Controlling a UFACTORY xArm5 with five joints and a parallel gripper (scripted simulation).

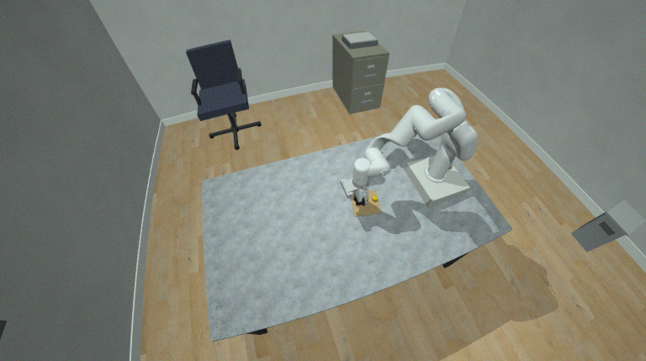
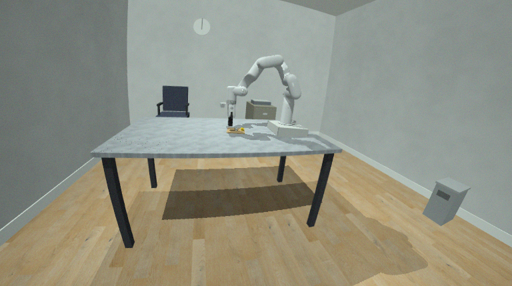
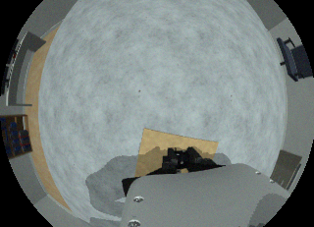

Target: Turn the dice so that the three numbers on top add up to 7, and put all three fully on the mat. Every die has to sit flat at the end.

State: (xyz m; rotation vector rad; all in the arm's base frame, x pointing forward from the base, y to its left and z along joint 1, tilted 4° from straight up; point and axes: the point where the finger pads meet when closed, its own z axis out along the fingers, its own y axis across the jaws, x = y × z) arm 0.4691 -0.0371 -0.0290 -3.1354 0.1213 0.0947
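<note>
The tan square mat [image 1: 367, 212] [image 2: 229, 131] [image 3: 153, 139] lies on the grey table. A yellow die [image 1: 374, 199] [image 2: 242, 129] rests on the mat near its edge on the robot base side. My gripper [image 1: 360, 201] [image 2: 230, 124] [image 3: 179, 156] points down, low over the mat, with its dark fingers close together, shut on a die that they almost wholly hide. No other die shows clearly. The fingers and their shadow cover the middle of the mat. The numbers on top are too small to read.
The white robot base [image 1: 438, 185] [image 2: 287, 129] stands on the table to the right of the mat. The arm arches from it to the mat. The table edge [image 2: 215, 155] is at the front. A chair [image 1: 221, 95] and a cabinet [image 1: 359, 76] stand beyond the table.
</note>
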